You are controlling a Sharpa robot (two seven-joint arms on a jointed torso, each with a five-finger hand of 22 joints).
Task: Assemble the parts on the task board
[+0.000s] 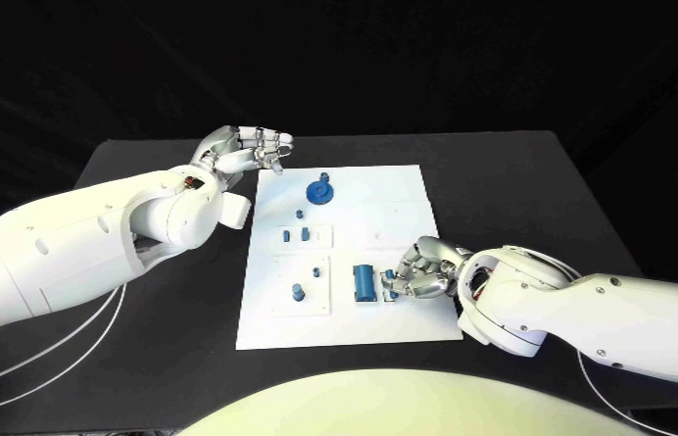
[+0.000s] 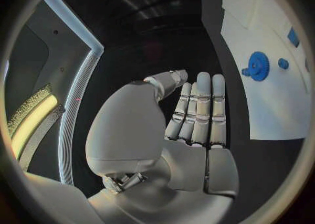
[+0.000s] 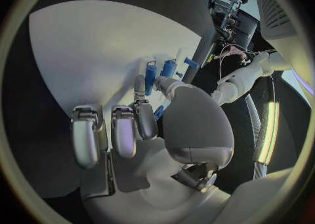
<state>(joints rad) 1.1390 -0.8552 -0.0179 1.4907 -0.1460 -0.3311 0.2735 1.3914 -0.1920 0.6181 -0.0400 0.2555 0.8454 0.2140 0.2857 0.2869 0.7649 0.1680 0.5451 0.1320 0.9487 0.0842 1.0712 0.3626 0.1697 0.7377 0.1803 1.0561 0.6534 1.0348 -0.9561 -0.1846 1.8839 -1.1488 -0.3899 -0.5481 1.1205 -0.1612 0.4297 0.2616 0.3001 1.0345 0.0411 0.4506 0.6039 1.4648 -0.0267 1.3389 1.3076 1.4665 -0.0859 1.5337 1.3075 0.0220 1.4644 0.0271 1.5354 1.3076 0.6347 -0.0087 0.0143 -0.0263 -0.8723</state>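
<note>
White task board (image 1: 403, 186) flat mid-table; blue gear (image 1: 322, 193) near its far edge; small blue pegs (image 1: 294, 235) upright.

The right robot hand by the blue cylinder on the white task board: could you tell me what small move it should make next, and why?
Probably close the fingers on the blue cylinder and lift slightly. The right robot hand sits beside that part on the white task board, fingertips near it, though a firm grip is not clear. The left robot hand is off the board's far corner, empty.

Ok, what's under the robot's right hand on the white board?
Under the right hand, by its fingers, a blue cylinder lies on the white board, with a small blue piece against the fingertips. The palm covers the board beneath it, so anything there is hidden.
</note>
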